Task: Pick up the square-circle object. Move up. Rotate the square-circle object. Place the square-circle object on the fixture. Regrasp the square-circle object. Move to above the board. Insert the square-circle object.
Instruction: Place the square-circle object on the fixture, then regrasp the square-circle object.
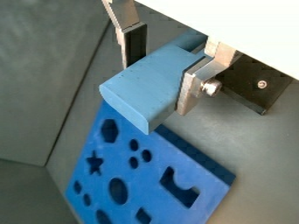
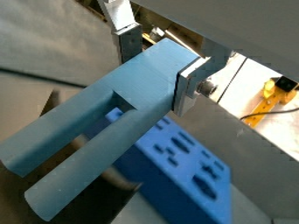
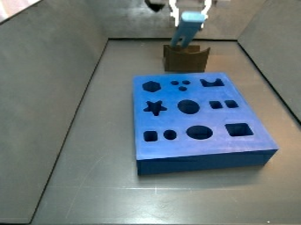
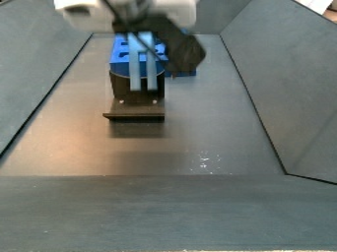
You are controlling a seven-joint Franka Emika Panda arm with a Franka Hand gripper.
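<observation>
We find the gripper (image 1: pixel 163 68) clenched on the peg (image 1: pixel 149 86) at the far end of the enclosure, directly above the fixture (image 3: pixel 185 58). In both wrist views the silver fingers (image 2: pixel 193 80) press flat against opposite sides of the peg. The peg is light blue-grey, matte and slim; in a wrist view (image 2: pixel 100 131) it shows a long body with a lengthwise slot splitting its lower part into two prongs, while its held end is a plain squared block.

In a side view the peg (image 3: pixel 185 32) hangs tilted, its lower end at or just above the fixture's notched top; we cannot tell whether they touch.

The board (image 3: pixel 198 120) lies flat on the floor at 6 o'clock from the fixture, near it, its dark cut-outs facing up.
</observation>
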